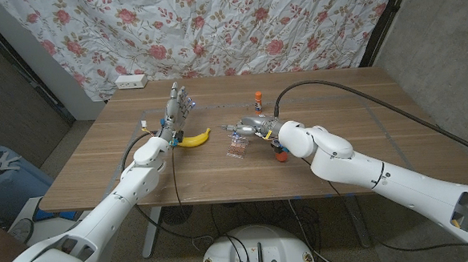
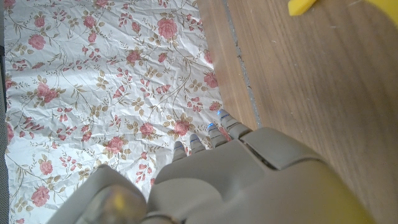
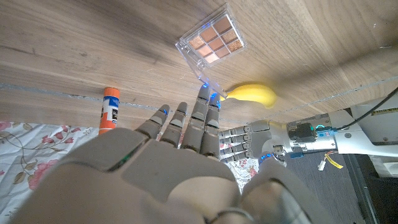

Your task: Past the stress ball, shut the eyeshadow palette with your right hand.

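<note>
Right hand (image 3: 180,134): fingers straight and spread, holding nothing, fingertips at raised clear lid of eyeshadow palette (image 3: 211,42).
Palette: open, mid-table, between banana (image 1: 194,139) and right hand.
Left hand (image 1: 177,107): fingers apart, empty.

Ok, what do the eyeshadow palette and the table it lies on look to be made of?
The eyeshadow palette looks like clear hard plastic: see-through glossy lid and rim, with matte pans of powder in browns and pinks inside. The table looks like wood or a wood-look laminate, light brown with straight grain and a low sheen; the pictures cannot settle which.
</note>
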Motion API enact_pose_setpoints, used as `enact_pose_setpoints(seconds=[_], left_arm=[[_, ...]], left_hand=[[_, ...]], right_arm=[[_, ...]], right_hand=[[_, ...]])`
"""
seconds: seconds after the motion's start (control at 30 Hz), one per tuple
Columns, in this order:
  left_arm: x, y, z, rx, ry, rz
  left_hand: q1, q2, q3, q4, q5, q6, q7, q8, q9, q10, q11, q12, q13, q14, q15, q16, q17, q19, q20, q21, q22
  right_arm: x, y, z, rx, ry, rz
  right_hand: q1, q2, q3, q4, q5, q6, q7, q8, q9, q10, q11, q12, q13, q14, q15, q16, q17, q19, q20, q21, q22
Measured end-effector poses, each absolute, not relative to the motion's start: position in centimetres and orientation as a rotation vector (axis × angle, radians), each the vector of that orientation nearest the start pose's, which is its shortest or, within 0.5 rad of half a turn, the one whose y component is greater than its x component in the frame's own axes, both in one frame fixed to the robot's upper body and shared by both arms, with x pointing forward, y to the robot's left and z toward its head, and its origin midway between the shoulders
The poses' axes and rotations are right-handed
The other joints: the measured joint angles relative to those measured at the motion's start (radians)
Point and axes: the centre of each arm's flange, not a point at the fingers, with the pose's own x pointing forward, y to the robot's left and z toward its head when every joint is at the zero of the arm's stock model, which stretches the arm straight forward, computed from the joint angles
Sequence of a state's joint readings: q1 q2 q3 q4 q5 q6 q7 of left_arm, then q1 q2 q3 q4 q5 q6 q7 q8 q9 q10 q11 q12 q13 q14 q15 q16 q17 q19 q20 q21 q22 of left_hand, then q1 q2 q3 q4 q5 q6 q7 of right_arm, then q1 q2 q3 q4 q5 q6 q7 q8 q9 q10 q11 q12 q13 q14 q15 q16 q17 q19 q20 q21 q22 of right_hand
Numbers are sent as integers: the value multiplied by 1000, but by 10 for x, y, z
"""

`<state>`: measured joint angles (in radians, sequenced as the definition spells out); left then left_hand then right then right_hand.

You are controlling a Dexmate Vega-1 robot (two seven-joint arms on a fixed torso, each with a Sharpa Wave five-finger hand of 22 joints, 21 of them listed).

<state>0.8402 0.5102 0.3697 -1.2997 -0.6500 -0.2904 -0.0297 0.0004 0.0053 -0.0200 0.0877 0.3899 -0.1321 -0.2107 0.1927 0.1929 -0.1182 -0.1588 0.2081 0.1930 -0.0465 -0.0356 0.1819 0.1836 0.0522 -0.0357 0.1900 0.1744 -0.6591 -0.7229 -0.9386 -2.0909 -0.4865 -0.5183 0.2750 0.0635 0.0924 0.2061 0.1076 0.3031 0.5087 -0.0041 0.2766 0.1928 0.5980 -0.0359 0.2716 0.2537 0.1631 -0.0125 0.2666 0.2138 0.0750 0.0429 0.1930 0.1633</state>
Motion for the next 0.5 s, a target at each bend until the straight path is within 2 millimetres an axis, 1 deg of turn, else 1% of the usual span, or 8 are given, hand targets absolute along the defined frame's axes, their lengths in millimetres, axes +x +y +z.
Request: enact_pose_setpoints(seconds=[0.13,0.4,0.43,0.5], left_arm=[[653,291,-28,-42,-594,-206],[653,291,-28,-42,-594,-206],[653,291,-28,-42,-594,-206],[653,291,-28,-42,-594,-206]], left_hand=[[0,0,0,0,0,0,0,0,0,0,0,0,0,0,0,0,0,0,0,0,0],[0,0,0,0,0,0,0,0,0,0,0,0,0,0,0,0,0,0,0,0,0],[0,0,0,0,0,0,0,0,0,0,0,0,0,0,0,0,0,0,0,0,0],[0,0,0,0,0,0,0,0,0,0,0,0,0,0,0,0,0,0,0,0,0]], right_arm=[[528,-57,-28,-1420,-542,422],[529,-59,-33,-1420,-550,423],[528,-59,-33,-1423,-565,424],[529,-61,-36,-1425,-565,423]], right_hand=[[0,0,4,-4,0,0,0,0,0,-6,6,-2,-1,0,0,0,0,0,0,0,0],[0,0,4,-4,0,0,0,0,0,-5,5,-6,-3,5,-5,0,-2,0,0,0,0],[7,7,7,-7,0,-1,-1,0,0,-5,5,-6,-3,5,-5,0,-4,0,0,0,0],[7,7,8,-8,0,-4,-4,0,0,-5,5,-6,-3,5,-5,0,-5,0,0,0,0]])
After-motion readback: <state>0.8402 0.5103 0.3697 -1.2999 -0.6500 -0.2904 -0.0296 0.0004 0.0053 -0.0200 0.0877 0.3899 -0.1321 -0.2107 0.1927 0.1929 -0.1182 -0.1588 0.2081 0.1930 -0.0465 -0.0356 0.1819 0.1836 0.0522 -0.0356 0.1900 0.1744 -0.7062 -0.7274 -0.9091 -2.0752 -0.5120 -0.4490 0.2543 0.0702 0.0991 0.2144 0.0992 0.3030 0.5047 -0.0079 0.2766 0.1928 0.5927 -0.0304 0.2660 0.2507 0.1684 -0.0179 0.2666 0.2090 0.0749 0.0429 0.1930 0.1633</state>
